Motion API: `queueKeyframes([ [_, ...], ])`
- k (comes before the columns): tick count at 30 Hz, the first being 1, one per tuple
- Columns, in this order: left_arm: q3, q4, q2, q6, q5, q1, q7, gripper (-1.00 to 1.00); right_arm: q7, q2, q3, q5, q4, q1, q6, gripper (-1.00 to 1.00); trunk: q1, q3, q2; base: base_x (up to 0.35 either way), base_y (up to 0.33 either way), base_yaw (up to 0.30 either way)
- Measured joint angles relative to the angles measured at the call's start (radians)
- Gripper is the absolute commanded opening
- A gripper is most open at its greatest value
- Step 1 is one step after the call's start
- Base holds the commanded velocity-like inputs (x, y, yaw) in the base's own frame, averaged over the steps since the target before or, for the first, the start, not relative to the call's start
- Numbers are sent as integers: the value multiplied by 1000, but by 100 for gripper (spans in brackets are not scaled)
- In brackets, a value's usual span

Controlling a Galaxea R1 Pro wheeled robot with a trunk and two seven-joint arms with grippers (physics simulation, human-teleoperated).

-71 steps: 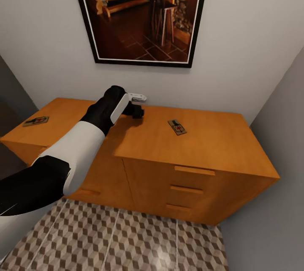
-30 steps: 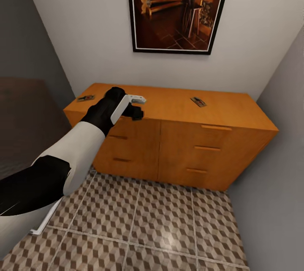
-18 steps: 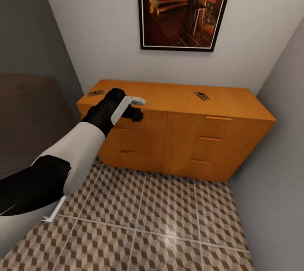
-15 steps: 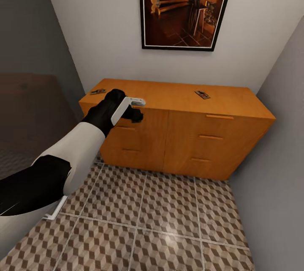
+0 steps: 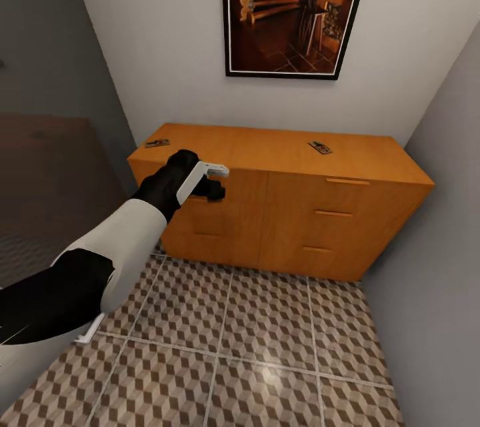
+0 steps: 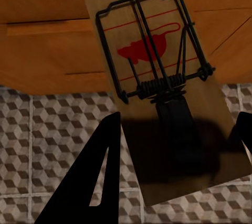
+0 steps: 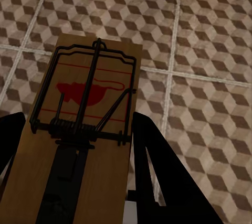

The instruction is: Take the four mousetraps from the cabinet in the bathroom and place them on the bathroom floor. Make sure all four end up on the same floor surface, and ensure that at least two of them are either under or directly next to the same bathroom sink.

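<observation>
Since the earlier frames the camera backed away from the cabinet (image 5: 280, 207); two mousetraps (image 5: 320, 146) lie on top. Left tool (image 6: 173, 140) grips a mousetrap (image 6: 152, 61); right tool (image 7: 68, 171) grips another mousetrap (image 7: 86, 124) above the bathroom floor (image 7: 210, 51).

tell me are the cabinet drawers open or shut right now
Shut. In the head view every drawer front on the cabinet sits flush with its face, none pulled out. Two mousetraps lie on its top.

The orange-brown cabinet (image 5: 287, 207) stood against the wall on the cube-patterned bathroom floor (image 5: 267, 347). On its top lay two mousetraps, well apart: one (image 5: 157, 143) near the left end, one (image 5: 320, 147) right of centre, their details too small to make out.
</observation>
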Motion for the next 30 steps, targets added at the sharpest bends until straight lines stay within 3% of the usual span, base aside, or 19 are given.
queueKeyframes([
  [16, -1, -1, 0, -1, 0, 10, 0, -100, 0, 0, 0, 0, 0, 0, 0, -100, 0, 0, 0, -24, 0, 0],
  [30, -1, -1, 0, -1, 0, 10, 0, -100, 0, 0, 0, 0, 0, 0, 0, -100, 1, 0, 0, -296, 0, 0],
])
